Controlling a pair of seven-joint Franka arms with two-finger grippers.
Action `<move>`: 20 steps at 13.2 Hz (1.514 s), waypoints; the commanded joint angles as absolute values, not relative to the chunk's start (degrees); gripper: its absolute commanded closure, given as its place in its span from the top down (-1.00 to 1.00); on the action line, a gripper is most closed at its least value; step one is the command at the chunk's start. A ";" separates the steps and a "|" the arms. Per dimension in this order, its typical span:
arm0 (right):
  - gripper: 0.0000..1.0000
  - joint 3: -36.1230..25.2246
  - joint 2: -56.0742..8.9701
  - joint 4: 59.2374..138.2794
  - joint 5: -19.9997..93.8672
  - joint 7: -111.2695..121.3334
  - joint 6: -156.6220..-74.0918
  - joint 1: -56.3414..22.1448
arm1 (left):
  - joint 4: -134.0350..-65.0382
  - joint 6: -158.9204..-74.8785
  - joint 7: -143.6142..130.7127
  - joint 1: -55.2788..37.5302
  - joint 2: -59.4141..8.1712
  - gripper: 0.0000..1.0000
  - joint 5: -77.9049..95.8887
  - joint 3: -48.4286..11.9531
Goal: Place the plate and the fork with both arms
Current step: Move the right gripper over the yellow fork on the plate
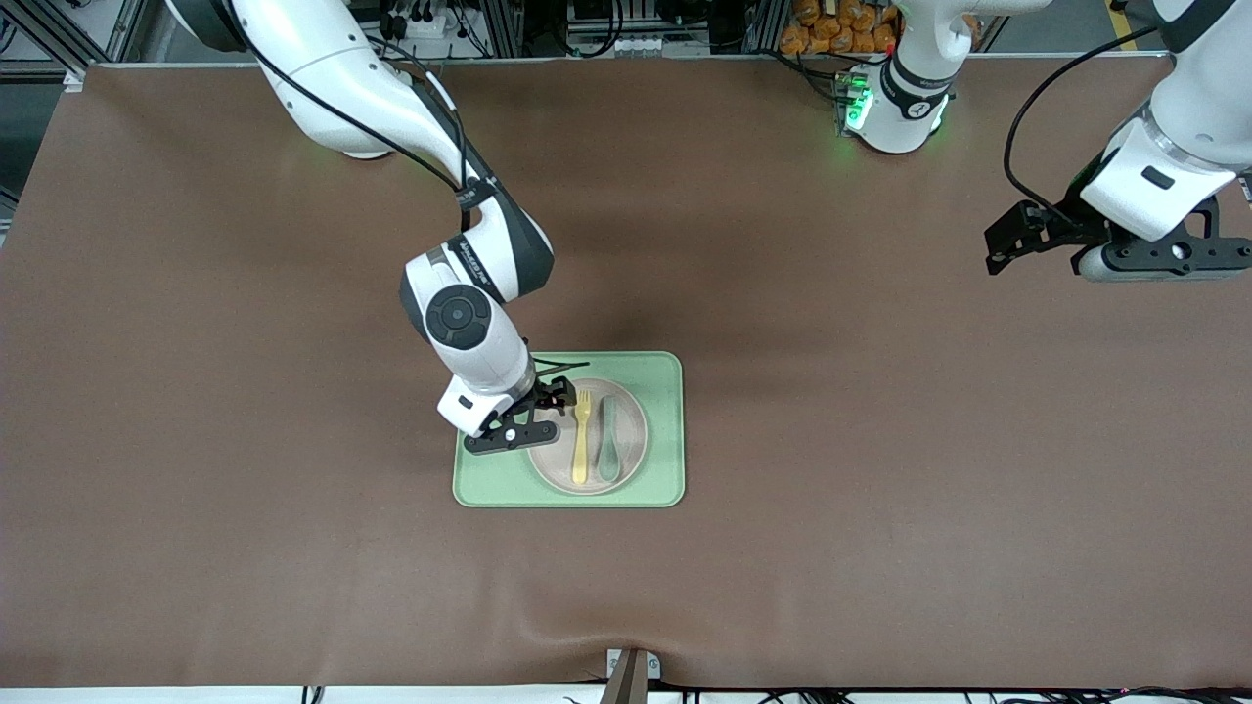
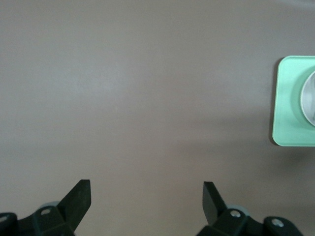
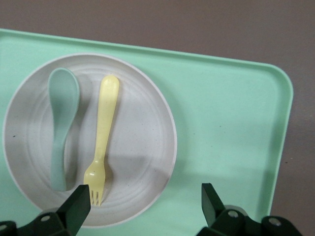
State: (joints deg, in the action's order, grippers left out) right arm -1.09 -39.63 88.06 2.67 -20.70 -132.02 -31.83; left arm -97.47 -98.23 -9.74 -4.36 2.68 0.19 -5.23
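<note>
The round pinkish-beige plate [image 1: 634, 430] lies on a light-green tray [image 1: 665, 391] mid-table. On the plate, side by side, lie the yellow fork [image 1: 581, 435] and a teal spoon [image 1: 608, 440]. My right gripper [image 1: 511, 437] hangs open just above the plate's rim on the side toward the right arm's end, holding nothing. In the right wrist view the gripper [image 3: 145, 204] straddles the plate [image 3: 138, 147] rim, one finger by the fork [image 3: 105, 128] tines, the other over the tray [image 3: 226, 123]. My left gripper [image 1: 1164, 259] waits open and empty over bare table at the left arm's end.
The brown table cover [image 1: 880, 489] spreads wide around the tray on every side. In the left wrist view the open gripper [image 2: 146, 201] looks down on bare cover, with a corner of the tray [image 2: 290, 103] and a sliver of plate [image 2: 310, 98] at the frame's border.
</note>
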 commanded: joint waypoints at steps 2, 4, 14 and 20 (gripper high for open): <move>1.00 -1.49 -42.45 86.31 2.20 -21.79 -133.76 -32.43 | -94.31 -97.91 -10.63 -5.27 0.62 1.00 -1.93 -5.36; 1.00 -1.49 -42.98 86.22 1.94 -24.34 -134.12 -33.13 | -94.22 -97.91 -10.63 -5.36 0.62 1.00 -1.93 -5.27; 0.83 -1.49 -46.05 83.50 2.11 -27.42 -135.70 -34.10 | -92.73 -98.09 -9.32 -5.19 1.14 1.00 -1.76 -1.49; 0.59 -1.49 -47.90 81.30 2.11 -29.79 -135.79 -34.72 | -92.37 -98.00 -6.68 -5.27 1.32 1.00 -1.32 0.35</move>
